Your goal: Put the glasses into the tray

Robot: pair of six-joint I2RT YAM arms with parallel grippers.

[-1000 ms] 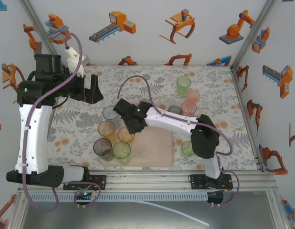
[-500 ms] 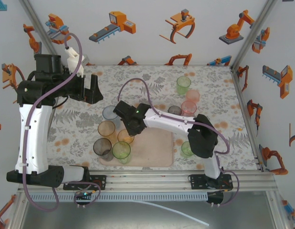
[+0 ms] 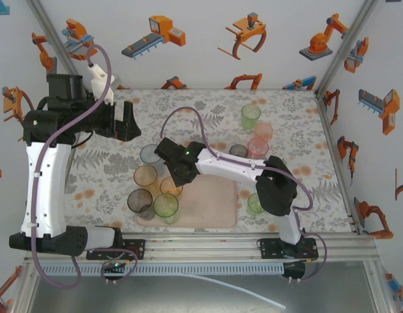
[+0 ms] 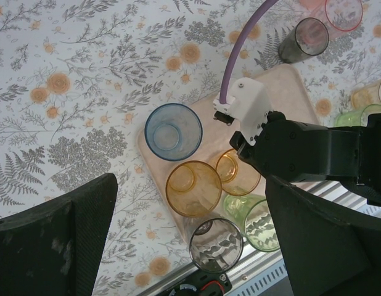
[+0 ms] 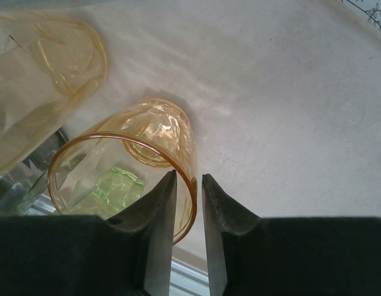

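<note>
Well, the right gripper (image 5: pixel 189 179) straddles the rim of a small orange glass (image 5: pixel 126 163) standing on the pink tray (image 3: pixel 211 202), its jaws slightly parted with a sliver of space on each side. The left gripper (image 3: pixel 131 122) hangs over the table (image 3: pixel 90 176), jaws spread wide.

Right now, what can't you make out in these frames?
- Right wrist: whether the right gripper pinches the small orange glass wall or stands clear; its fingers cover the contact.
- Top external: the green glass right of the tray is half under the right arm at its elbow.
- Left wrist: that green glass sits mostly behind the right arm, near the frame edge.
</note>
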